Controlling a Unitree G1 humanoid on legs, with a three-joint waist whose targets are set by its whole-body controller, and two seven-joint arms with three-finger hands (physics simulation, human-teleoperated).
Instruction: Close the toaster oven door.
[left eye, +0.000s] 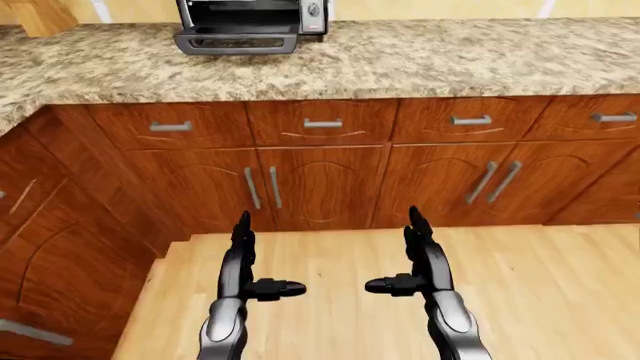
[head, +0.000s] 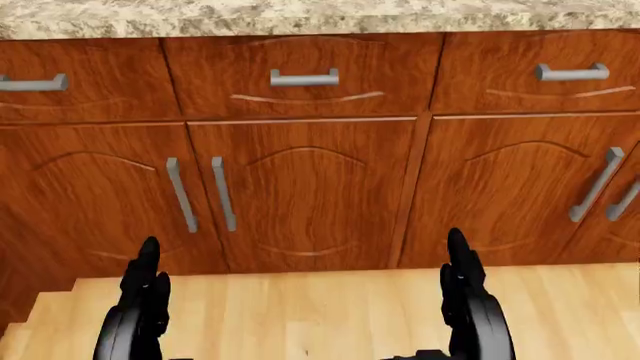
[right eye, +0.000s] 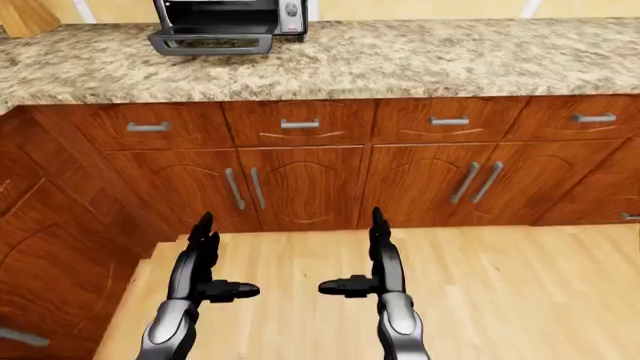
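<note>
The toaster oven (left eye: 250, 22) stands at the upper left of the left-eye view, on the granite table (left eye: 450, 56), its body cut off by the top edge. Its door (left eye: 237, 41) hangs open, folded down flat and jutting toward the table's near edge; the door's long axis runs left to right across the frame.

Both hands are low in the frame over the wooden floor (left eye: 540, 285), well apart from the oven. The left hand (left eye: 245, 262) has its fingers straight, pointing up the frame, with the thumb out sideways: wide, holding nothing. The right hand (left eye: 415, 259) mirrors it, likewise wide and empty.

Key relation: the door lies up the frame from both hands, almost directly above the left hand and left of the right one. In my judgement the left hand is the nearer, and the robot must close in on the table before either can reach.

Below the table runs a bank of red-brown cabinets (left eye: 320, 184) with metal bar handles. A second cabinet run turns the corner down the left edge.
</note>
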